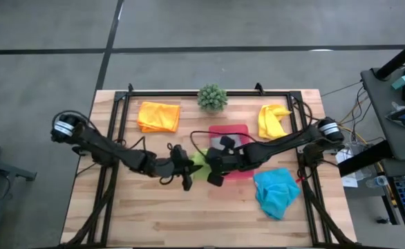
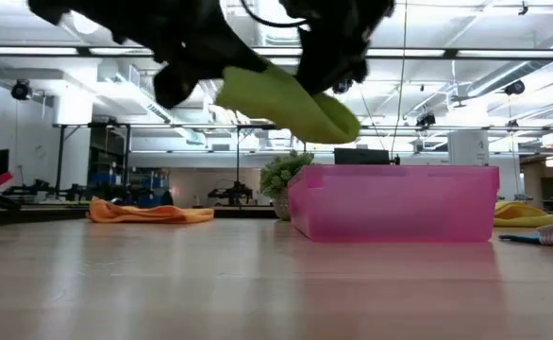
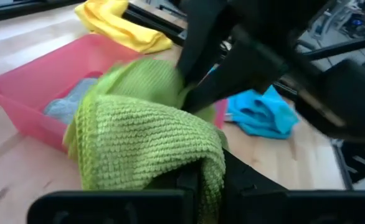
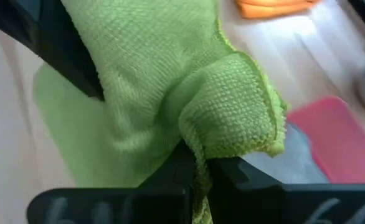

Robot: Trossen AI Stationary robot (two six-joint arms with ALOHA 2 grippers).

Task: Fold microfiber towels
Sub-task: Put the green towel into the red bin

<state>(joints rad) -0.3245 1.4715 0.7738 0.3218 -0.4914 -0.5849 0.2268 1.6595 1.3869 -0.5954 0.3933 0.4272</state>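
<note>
The lime green towel (image 2: pixel 286 102) hangs bunched in the air between my two grippers, clear of the table. In the high view it shows as a small green patch (image 1: pixel 199 161) just left of the pink tray (image 1: pixel 238 131). My left gripper (image 3: pixel 204 182) is shut on one end, my right gripper (image 4: pixel 198 165) on the other. A grey towel (image 3: pixel 70 106) lies in the tray. The orange towel (image 1: pixel 158 116), the yellow towel (image 1: pixel 273 121) and the turquoise towel (image 1: pixel 277 191) lie crumpled on the table. My left gripper pinches a folded-over bulge of the green towel (image 3: pixel 189 158) between its two fingers, several layers thick. The cloth arches up from the fingers and runs slack to the other gripper. It is lifted clear of the table. My right gripper pinches a hemmed, folded-over corner of the green towel (image 4: pixel 232 134) between its two fingers, coming slanting down from the table's right. The rest of the cloth spreads away from the fingers toward the left gripper, off the table.
A small spiky potted plant (image 1: pixel 212 97) stands at the far edge, behind the tray. The tray's near wall (image 2: pixel 394 203) stands just right of the hanging towel. Bare wooden tabletop (image 1: pixel 161 214) lies along the near edge.
</note>
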